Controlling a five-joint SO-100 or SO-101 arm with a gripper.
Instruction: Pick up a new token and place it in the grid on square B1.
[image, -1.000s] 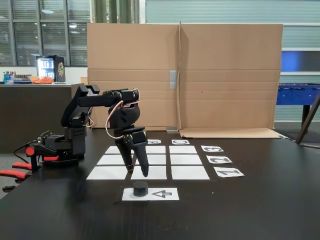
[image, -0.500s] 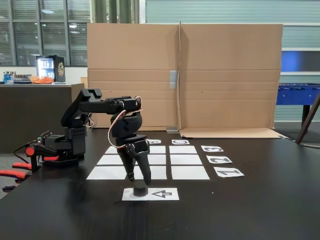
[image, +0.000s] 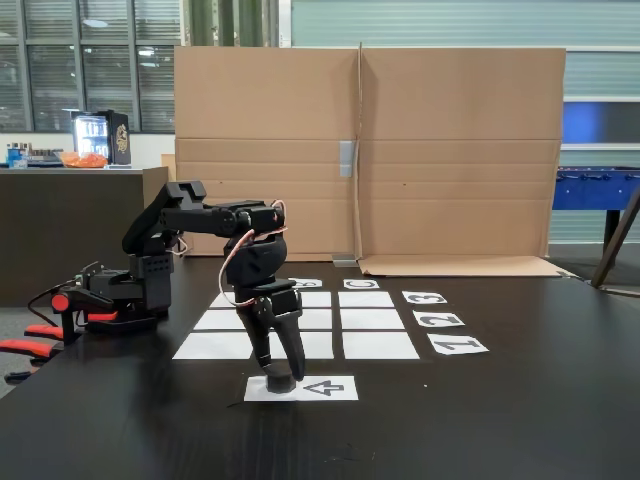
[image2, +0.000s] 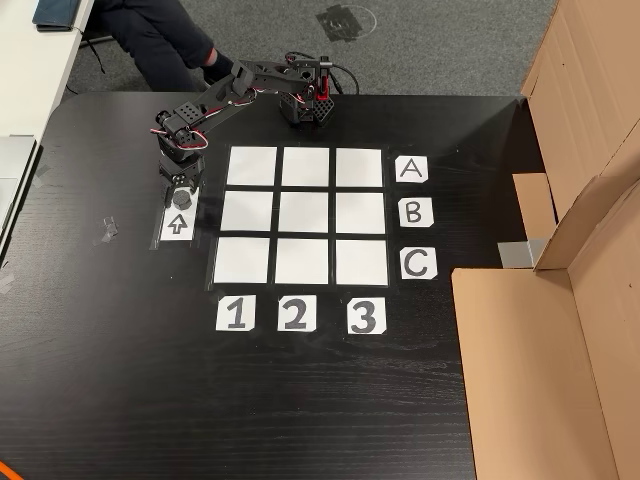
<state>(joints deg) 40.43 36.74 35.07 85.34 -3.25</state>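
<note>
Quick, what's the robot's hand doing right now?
Hand: open, fingers down on either side of the token, not gripping it yet.

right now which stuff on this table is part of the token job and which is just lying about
Part of the job:
- token, on the arrow sheet
- gripper, down around the token
- grid of nine white squares
- square B1, bare
- labels A B C and 1 2 3

Lying about:
- arrow sheet
- cardboard boxes
- red clamps at the table edge

Matte black token (image: 280, 381), paper grid (image2: 304, 215)
</note>
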